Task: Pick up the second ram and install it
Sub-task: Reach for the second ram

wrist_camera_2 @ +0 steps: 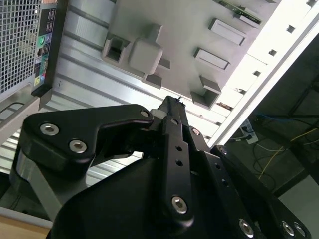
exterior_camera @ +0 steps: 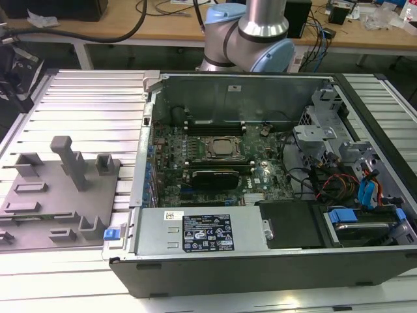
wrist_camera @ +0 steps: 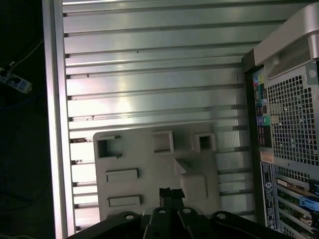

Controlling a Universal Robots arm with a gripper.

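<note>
In both wrist views my gripper (wrist_camera_2: 172, 105) (wrist_camera: 170, 193) hangs above a grey holder plate (wrist_camera: 149, 159) that lies on the ribbed metal table beside the computer case. Its two black fingers are pressed together with nothing between them. In the second wrist view a thin dark-green stick with a pale end, the second ram (wrist_camera_2: 239, 10), lies along the plate's edge beyond the fingertips, well apart from them. In the exterior view the open case shows the motherboard with its square silver CPU socket (exterior_camera: 220, 148) and long black slots (exterior_camera: 215, 124) beside it.
The holder plate (exterior_camera: 58, 195) carries a tall grey post (exterior_camera: 68, 160) and several raised pockets. The arm's base (exterior_camera: 260, 26) stands behind the case. In the case are a black card (exterior_camera: 212, 177), a power supply (exterior_camera: 202, 231), drive cages and cables (exterior_camera: 345, 182). The case's perforated rear panel (wrist_camera: 294, 119) is near the plate.
</note>
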